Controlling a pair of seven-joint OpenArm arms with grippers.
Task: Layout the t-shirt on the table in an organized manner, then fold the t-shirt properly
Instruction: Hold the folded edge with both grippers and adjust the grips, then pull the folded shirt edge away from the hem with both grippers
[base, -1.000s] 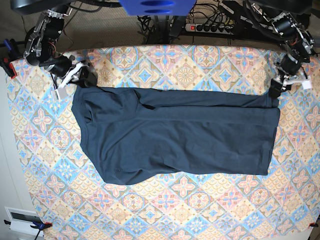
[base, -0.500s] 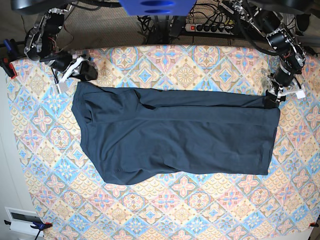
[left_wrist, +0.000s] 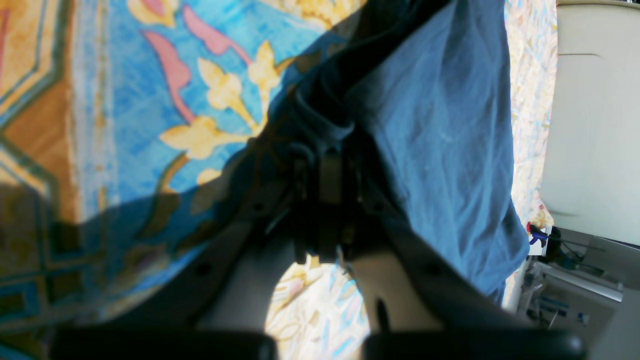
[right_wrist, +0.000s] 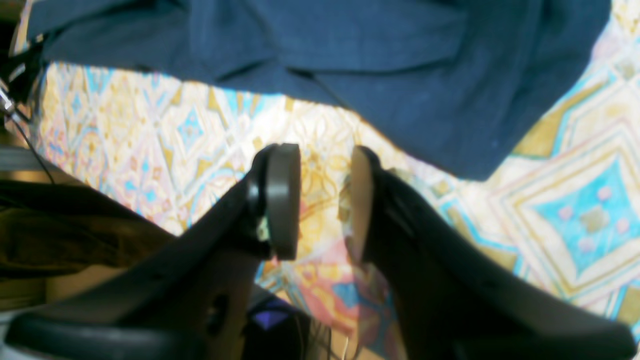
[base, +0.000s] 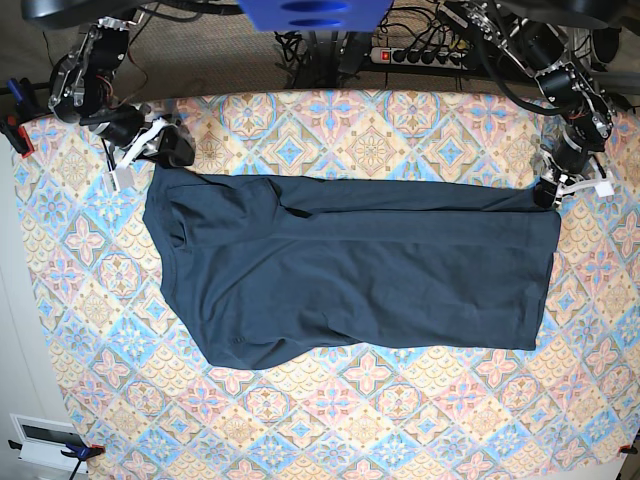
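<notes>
Left gripper (left_wrist: 325, 150): left wrist view, jaws clamped on a bunched corner of the t-shirt (left_wrist: 440, 125).
Right gripper (right_wrist: 325, 200): right wrist view, jaws apart, nothing between them, just beside the shirt edge.
Base view: t-shirt spread across the table (base: 400, 420).

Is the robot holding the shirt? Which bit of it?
Yes. The left gripper has its jaws shut on the t-shirt at its far corner by the hem. The right gripper is open, holding nothing.

Robot lab, power strip (base: 418, 56), cables (behind table (base: 400, 420))
</notes>
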